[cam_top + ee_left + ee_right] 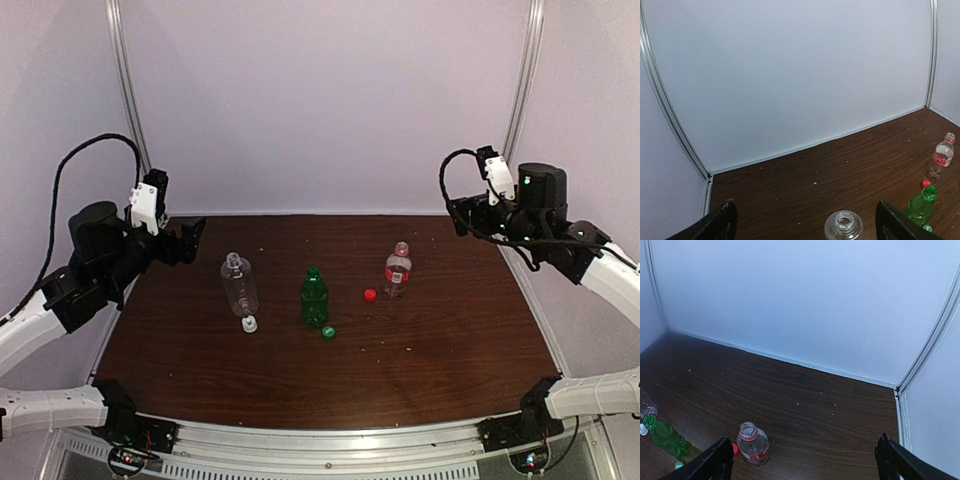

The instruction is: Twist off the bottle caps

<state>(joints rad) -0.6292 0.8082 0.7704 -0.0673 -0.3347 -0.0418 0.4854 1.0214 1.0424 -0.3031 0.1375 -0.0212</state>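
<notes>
Three bottles stand upright mid-table with their mouths uncovered: a clear bottle (238, 283), a dark green bottle (314, 297) and a small red-label bottle (398, 270). The caps lie on the table beside them: the white cap (249, 323), the green cap (328, 332) and the red cap (370, 294). My left gripper (192, 238) hovers open at the back left, well off the clear bottle (843, 224). My right gripper (457, 214) hangs open at the back right, apart from the red-label bottle (753, 442) and the red cap (734, 448). Neither holds anything.
A brown wooden table (430, 350) is closed in by white walls with metal corner posts (127, 90). Small pale crumbs dot the wood. Both arm bases sit at the near edge (330, 440).
</notes>
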